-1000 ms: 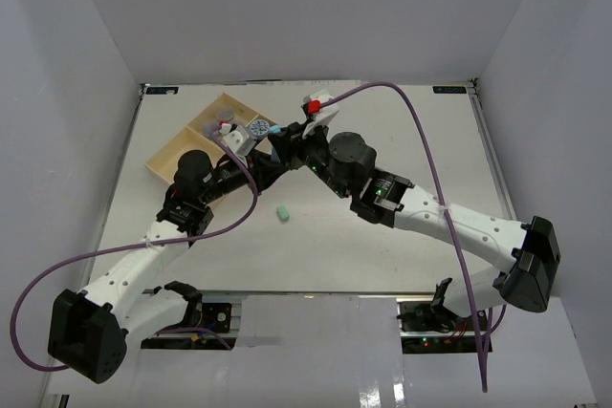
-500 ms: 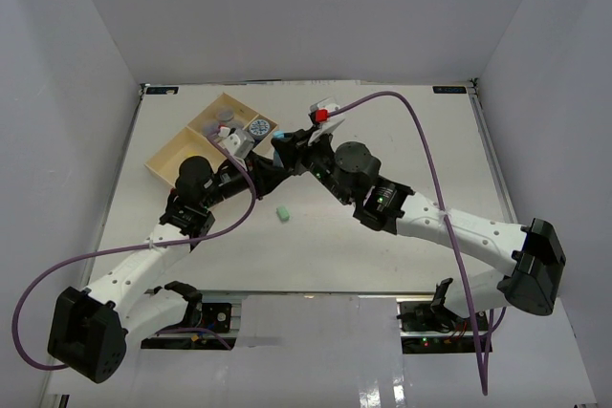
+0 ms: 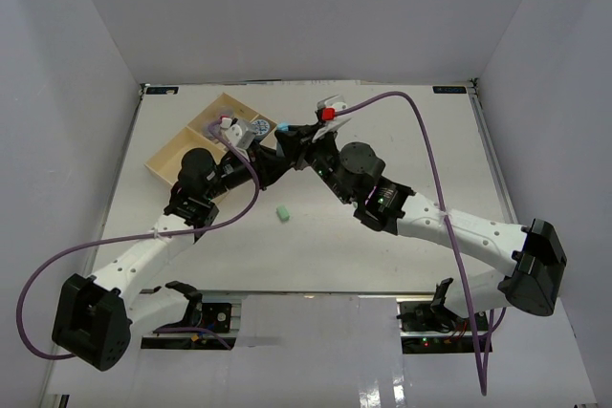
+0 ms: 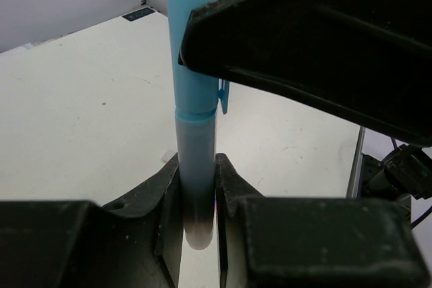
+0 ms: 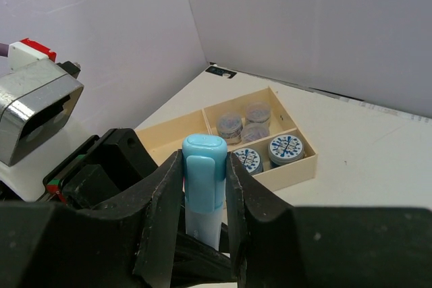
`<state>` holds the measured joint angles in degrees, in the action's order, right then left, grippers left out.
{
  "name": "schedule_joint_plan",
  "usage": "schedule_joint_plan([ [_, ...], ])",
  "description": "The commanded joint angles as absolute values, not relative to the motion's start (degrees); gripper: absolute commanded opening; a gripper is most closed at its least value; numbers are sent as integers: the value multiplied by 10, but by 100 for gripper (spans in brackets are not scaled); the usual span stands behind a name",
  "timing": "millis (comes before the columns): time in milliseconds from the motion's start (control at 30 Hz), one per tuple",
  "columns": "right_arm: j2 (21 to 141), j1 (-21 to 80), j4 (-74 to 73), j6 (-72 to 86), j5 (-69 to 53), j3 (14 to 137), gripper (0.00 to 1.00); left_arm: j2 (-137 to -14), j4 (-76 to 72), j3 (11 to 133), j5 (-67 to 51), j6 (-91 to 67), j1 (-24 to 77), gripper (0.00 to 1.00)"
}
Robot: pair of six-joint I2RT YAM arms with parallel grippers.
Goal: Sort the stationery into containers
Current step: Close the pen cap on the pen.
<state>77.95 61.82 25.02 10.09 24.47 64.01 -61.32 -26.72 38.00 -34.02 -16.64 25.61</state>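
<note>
Both my grippers grip one highlighter (image 4: 196, 65), aloft just beside the pale-wood tray (image 5: 236, 98). My left gripper (image 4: 197, 197) clamps its grey barrel, and my right gripper (image 5: 204, 193) clamps its sky-blue clipped cap. Patterned rolls (image 5: 286, 148) and grey rolls (image 5: 230, 125) fill the small compartments; a green stub (image 3: 283, 212) lies on the desk (image 3: 316, 246).

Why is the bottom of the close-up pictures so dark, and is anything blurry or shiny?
Left wrist view: the left end effector sits so near it fills the bottom in soft black, yet the blue pen is sharp. Right wrist view: the tray behind looks crisp. Top view: even light, glare on the glossy ledge.
</note>
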Motion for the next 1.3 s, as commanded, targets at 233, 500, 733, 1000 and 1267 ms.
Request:
schedule_joint_plan([
  [233,792,625,152,94,267,635,32,-600,-379,411,-326,-164,245,1],
  [500,814,625,120,120,231,624,26,-575,-385,386,-338,-176,211,0],
  [733,838,627,77,152,210,607,14,-564,-395,385,-351,-185,194,0],
  [1000,868,642,42,192,203,597,10,-562,-406,381,-345,-186,192,0],
  [1267,884,663,18,231,198,588,8,-563,-434,374,-323,-197,179,0],
])
